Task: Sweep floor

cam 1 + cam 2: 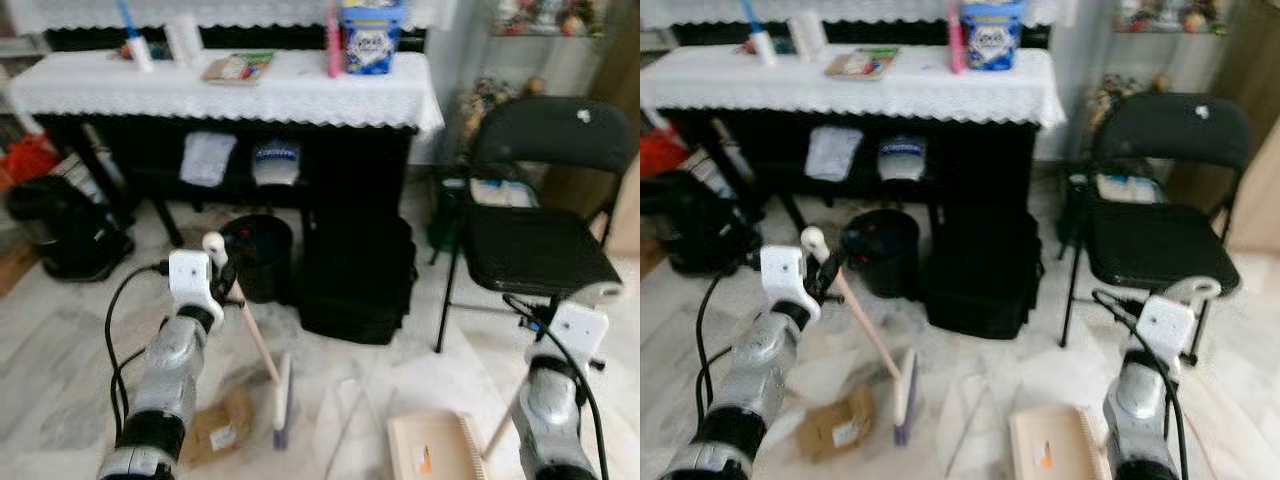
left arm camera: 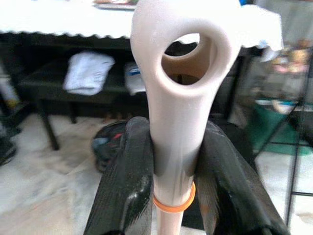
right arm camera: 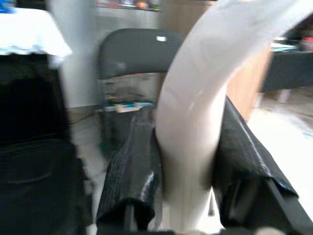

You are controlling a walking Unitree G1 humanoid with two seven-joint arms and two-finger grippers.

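Cream broom (image 1: 262, 345), looped handle, orange band.

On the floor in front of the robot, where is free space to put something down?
Bare marble lies left of the cardboard piece, before the black appliance, and between the black bag and the dustpan. It is crowded around the broom head, the bin and the folding chair.
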